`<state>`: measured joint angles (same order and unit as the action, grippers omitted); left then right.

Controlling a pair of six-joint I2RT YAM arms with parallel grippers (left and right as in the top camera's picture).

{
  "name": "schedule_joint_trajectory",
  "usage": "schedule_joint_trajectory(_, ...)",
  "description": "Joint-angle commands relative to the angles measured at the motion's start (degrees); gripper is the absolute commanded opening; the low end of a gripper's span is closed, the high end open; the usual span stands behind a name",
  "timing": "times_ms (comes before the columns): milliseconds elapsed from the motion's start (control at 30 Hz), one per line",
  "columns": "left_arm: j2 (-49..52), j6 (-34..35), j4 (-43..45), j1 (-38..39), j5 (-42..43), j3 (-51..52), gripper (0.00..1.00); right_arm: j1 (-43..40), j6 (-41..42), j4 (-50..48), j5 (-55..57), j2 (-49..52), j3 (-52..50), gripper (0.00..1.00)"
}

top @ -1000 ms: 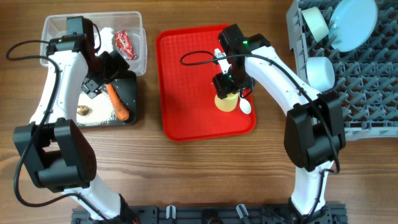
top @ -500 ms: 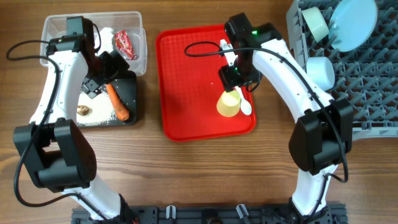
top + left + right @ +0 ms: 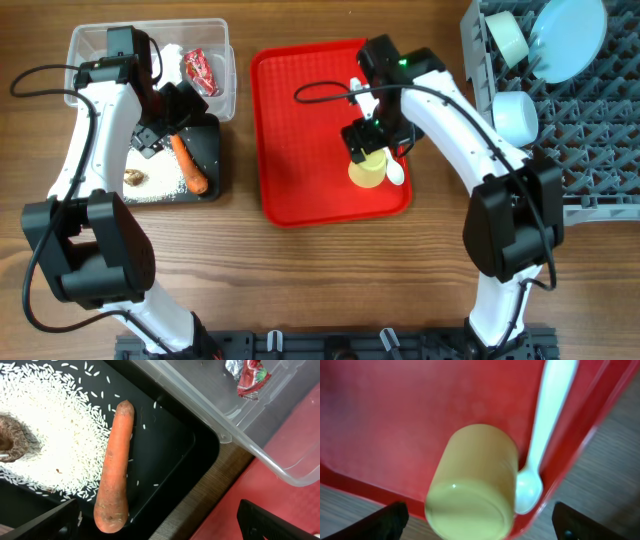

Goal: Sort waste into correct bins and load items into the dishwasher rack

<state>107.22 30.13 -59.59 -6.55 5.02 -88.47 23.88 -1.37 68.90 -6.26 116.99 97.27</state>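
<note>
A small yellow cup (image 3: 367,170) stands upside down on the flat red serving tray (image 3: 300,150), touching a white spoon (image 3: 396,172). My right gripper (image 3: 365,140) is open just above the cup, one finger on each side. In the right wrist view the cup (image 3: 475,480) and spoon (image 3: 545,435) lie between the fingers (image 3: 485,525). My left gripper (image 3: 165,125) hangs open and empty over the black tray (image 3: 208,150), which holds the carrot (image 3: 116,465), rice (image 3: 50,420) and brown lump (image 3: 10,445). The clear tub (image 3: 90,45) holds the red wrapper (image 3: 201,70) and tissue (image 3: 170,62).
The grey dishwasher rack (image 3: 590,140) stands at the right. It holds the pale blue plate (image 3: 570,40), the pale green bowl (image 3: 508,38) and the light blue bowl (image 3: 514,115). The cup and spoon lie near the red tray's front right corner.
My right gripper rose a little and shifted slightly, and is still over the cup. The cup barely shifted. The left arm has not moved.
</note>
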Motion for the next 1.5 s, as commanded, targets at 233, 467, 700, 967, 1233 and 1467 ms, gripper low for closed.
schedule_joint_trajectory(233,-1.6,0.0,0.0,-0.1,-0.6,-1.2,1.00,0.5,1.5,-7.1,-1.7,-1.1,-8.2,0.79)
schedule_joint_trajectory(467,-1.6,0.0,0.0,-0.1,-0.6,-1.2,1.00,0.5,1.6,-7.9,-1.0,-1.1,-8.8,0.69)
schedule_joint_trajectory(700,-1.6,0.0,0.0,-0.1,-0.6,-1.2,1.00,0.5,1.6,-8.0,-1.0,-1.2,-8.8,0.62)
schedule_joint_trajectory(967,-1.6,0.0,0.0,-0.1,-0.6,-1.2,1.00,0.5,1.5,-4.5,0.0,-1.2,-5.0,0.62)
schedule_joint_trajectory(1233,-1.6,0.0,0.0,-0.1,-0.6,-1.2,1.00,0.5,1.4,1.8,2.4,-1.4,2.8,0.63)
schedule_joint_trajectory(1467,-1.6,0.0,0.0,-0.1,-0.6,-1.2,1.00,0.5,0.9,-4.5,2.4,-1.1,2.8,0.90)
